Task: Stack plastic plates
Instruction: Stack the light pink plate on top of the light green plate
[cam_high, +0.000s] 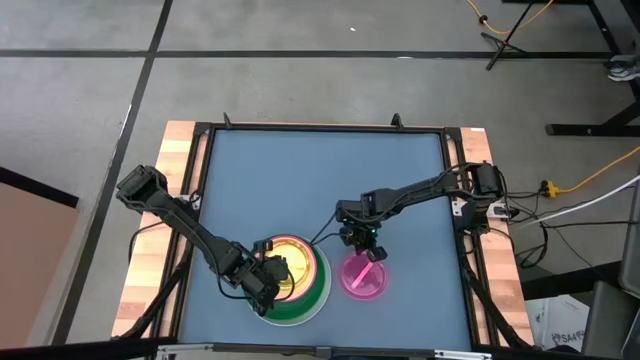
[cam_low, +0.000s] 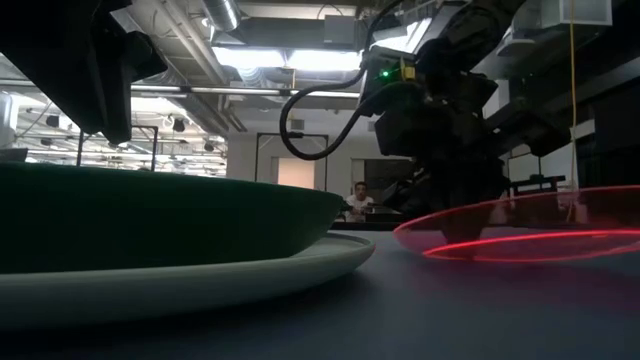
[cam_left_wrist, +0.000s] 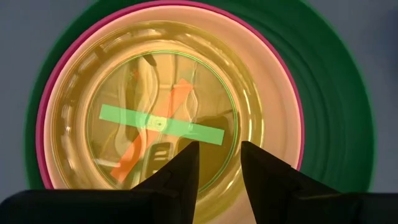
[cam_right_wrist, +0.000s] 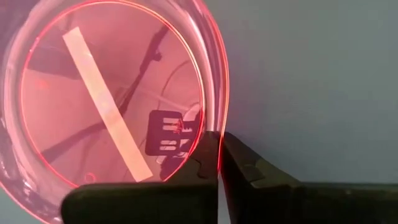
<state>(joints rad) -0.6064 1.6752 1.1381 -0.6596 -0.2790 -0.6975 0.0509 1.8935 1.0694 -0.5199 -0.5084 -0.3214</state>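
Observation:
A stack of plates (cam_high: 300, 300) stands near the table's front edge: the large white plate (cam_low: 200, 280) at the bottom, then the dark green (cam_left_wrist: 336, 93), the pink (cam_left_wrist: 56, 93) and the cream (cam_left_wrist: 261, 93), with translucent orange and green small plates (cam_left_wrist: 155, 81) on top. My left gripper (cam_left_wrist: 217, 158) hangs open just above the stack's middle and touches nothing that I can see. To the stack's right is the small translucent pink plate (cam_high: 363, 280). My right gripper (cam_right_wrist: 219, 140) is shut on its rim. My right gripper pinches the pink plate's rim (cam_right_wrist: 214, 127) on the side toward the table's far edge, one finger inside the plate and one outside. The fingers come from above and the far side, pointing down. I cannot tell whether the plate is lifted off the table.
The blue table top (cam_high: 300, 180) lies bare behind the plates, inside a black frame (cam_high: 320, 127). In the low view a person (cam_low: 357, 200) shows far off in the room.

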